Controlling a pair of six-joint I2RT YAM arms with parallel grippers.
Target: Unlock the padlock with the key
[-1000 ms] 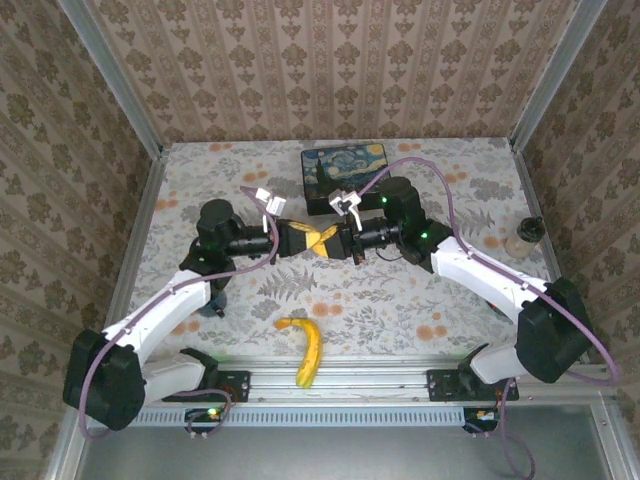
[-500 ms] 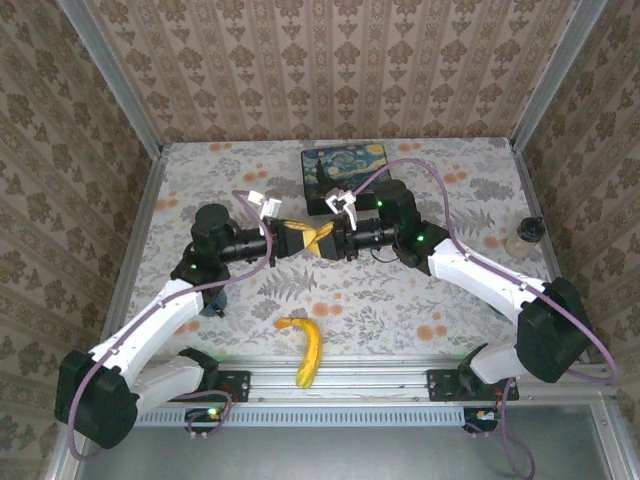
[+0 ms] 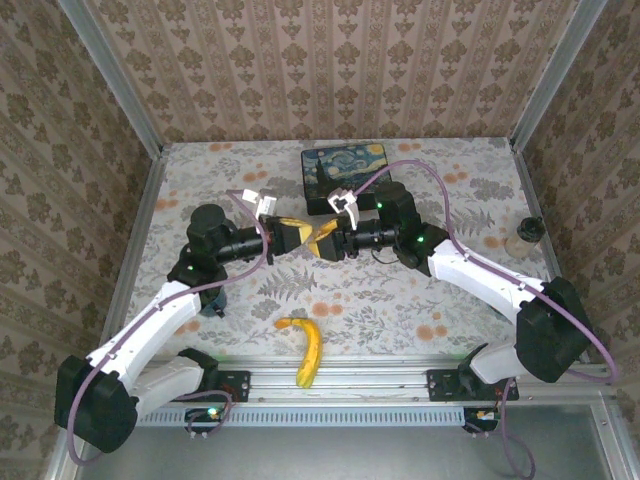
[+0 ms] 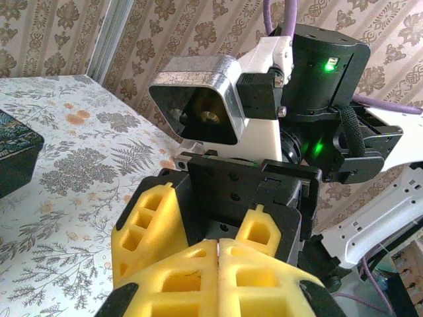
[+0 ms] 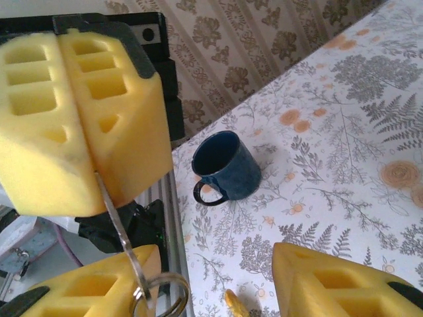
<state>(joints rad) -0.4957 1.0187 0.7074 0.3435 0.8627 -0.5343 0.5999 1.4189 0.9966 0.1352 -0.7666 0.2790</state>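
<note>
Above the middle of the table my two grippers meet tip to tip. My left gripper [image 3: 296,236] is shut, its yellow pads [image 4: 218,257] pressed flat together. In the right wrist view a thin silvery key [image 5: 119,231] sticks out from between those pads, with a key ring [image 5: 160,295] hanging at its lower end. My right gripper [image 5: 218,290] is open, its fingers [image 5: 344,284] standing on either side of the key's end and ring; one finger is right beside the ring. The padlock is out of view.
A starry-night tin box [image 3: 350,178] lies at the back centre. A banana [image 3: 305,350] lies near the front edge. A dark blue mug [image 5: 228,165] stands under the left arm. A small bottle [image 3: 524,236] stands at the far right.
My right gripper's jaws have gone from shut to open around the key's ring end. The left gripper stays shut and has drawn slightly to the left.
</note>
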